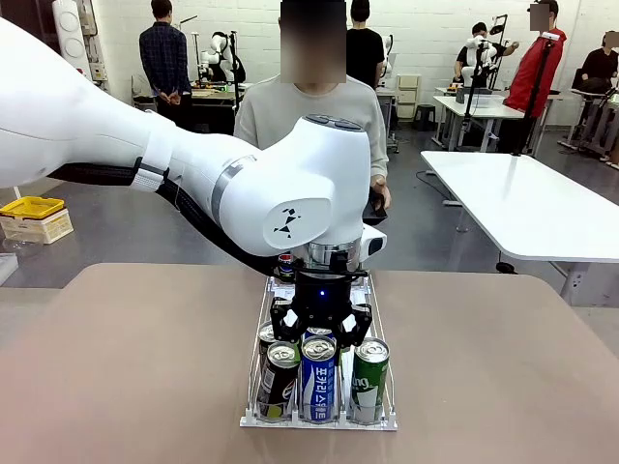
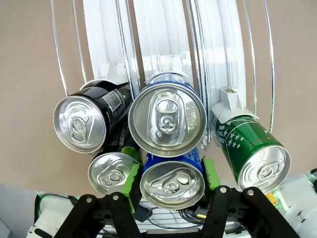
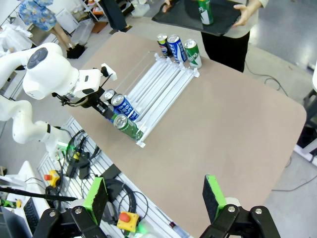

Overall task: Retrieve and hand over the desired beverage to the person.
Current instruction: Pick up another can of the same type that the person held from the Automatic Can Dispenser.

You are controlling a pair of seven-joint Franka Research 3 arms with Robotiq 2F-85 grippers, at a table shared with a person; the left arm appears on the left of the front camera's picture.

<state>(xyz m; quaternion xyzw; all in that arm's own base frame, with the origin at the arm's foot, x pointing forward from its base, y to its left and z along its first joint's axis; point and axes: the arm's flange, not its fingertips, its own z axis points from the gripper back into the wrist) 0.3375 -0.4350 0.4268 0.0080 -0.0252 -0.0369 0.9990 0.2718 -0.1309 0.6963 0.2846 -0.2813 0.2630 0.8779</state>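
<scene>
Three lanes run down the white wire rack point(image 1: 253, 391) on the brown table point(image 1: 126, 367). At its near end I count five cans from the left wrist view — two black point(image 2: 86, 116), two blue point(image 2: 167, 119), one green point(image 2: 253, 151). Three more cans point(image 3: 177, 48) stand at the far end, by the person point(image 1: 309, 116), whose tray point(image 3: 188, 20) carries one green can point(image 3: 205, 11). The left gripper point(image 2: 171, 178) straddles the lower blue can point(image 2: 173, 181), pads beside it; whether it clamps, I cannot tell. The right gripper point(image 3: 156, 198) hangs high over the table, jaws apart.
</scene>
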